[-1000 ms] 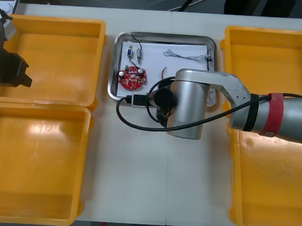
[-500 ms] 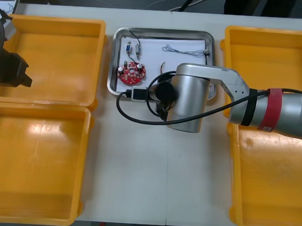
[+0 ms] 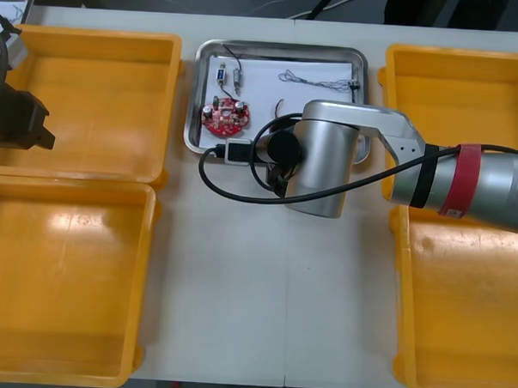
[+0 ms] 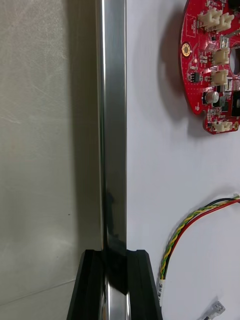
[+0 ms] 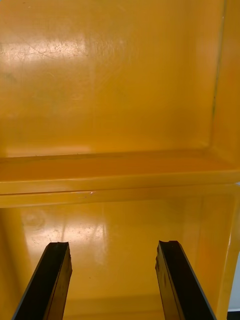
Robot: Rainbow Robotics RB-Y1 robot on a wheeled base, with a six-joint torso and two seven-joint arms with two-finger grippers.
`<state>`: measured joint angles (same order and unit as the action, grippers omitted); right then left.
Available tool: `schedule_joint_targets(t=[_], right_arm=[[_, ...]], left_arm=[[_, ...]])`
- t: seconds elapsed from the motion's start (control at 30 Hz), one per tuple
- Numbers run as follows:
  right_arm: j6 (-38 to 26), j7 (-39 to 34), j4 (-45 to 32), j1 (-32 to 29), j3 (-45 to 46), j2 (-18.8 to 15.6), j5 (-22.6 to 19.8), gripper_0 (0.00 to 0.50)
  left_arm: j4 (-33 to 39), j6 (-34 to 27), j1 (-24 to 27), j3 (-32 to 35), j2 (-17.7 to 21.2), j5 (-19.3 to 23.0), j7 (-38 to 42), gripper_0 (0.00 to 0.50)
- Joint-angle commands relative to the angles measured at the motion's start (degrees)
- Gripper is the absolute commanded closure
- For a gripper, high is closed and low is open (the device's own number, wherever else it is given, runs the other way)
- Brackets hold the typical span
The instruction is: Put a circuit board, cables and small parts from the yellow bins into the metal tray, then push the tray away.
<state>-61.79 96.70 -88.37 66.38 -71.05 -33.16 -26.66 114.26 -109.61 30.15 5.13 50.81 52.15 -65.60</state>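
Tray: the metal tray (image 3: 194, 97) lies on the counter (image 3: 263, 289), white inside, with yellow bins (image 3: 91, 92) on both its sides
Load: inside the tray are a round red circuit board (image 3: 227, 117) toward its left, small metal parts (image 3: 230, 77) at its far left, a blue and white cable (image 3: 316, 77) along its far side and a red and yellow cable (image 4: 192, 225) close to its near rim
Right jaws: at the tray's near rim (image 4: 114, 125), closed on the lip, which runs between them
Left jaws: open and idle above the bins to the tray's left
Handling: probably stiff, light and slick-bottomed, so it should slide readily; the loose load may skid
Hold: best near the middle of the near rim, or the tray may swivel
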Motion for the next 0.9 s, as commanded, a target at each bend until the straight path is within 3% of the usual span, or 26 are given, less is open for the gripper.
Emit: schedule_joint_targets(t=[0.03, 0.9], right_arm=[[0.61, 2.09, 0.21, 2.70, 1.44, 1.00, -0.59, 0.500], [8.44, 2.62, 7.16, 5.08, 1.44, 2.31, -0.94, 0.500]], left_arm=[[1.58, -0.39, -0.71, 0.84, 0.52, -0.48, -5.42, 0.000], [1.58, -0.39, -0.71, 0.84, 0.52, -0.48, -5.42, 0.000]])
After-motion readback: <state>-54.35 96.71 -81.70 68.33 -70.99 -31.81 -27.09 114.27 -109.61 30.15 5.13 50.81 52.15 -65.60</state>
